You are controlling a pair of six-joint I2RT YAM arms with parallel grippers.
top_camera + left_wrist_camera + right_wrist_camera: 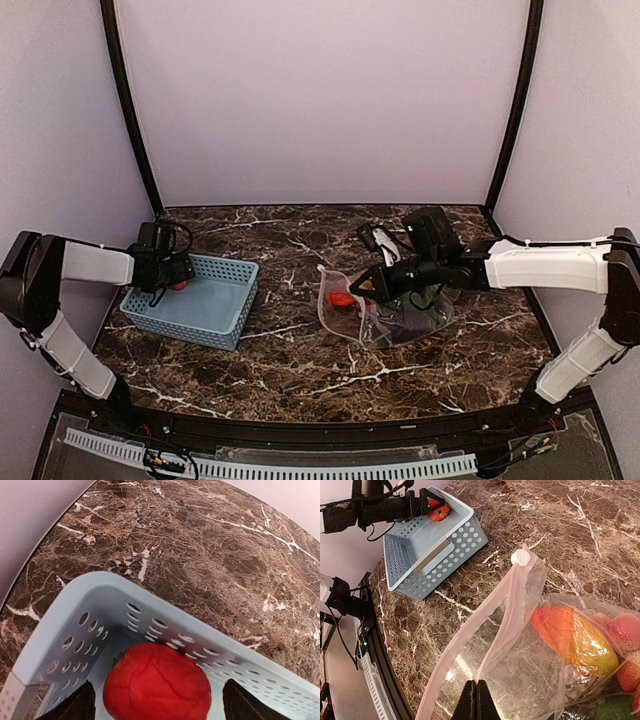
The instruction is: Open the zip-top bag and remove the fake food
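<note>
Zip-top bag point(390, 318) open, some fake food out.
I see the clear crinkly bag lying right of centre, pink zip strip point(495, 610) parted; orange-yellow piece point(572, 639), red pieces point(626, 630), green piece point(615, 707) inside; round red piece point(156, 682) in basket point(75, 605) corner.

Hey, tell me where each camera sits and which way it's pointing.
Top external: above and behind, looking down on the table; left arm and right arm show.
Left wrist: over the basket corner, looking down at the red fake fruit between its open left gripper.
Right wrist: faces across the zip-top bag toward the basket; its shut right gripper at the bottom.
Shared: basket, in all three.
</note>
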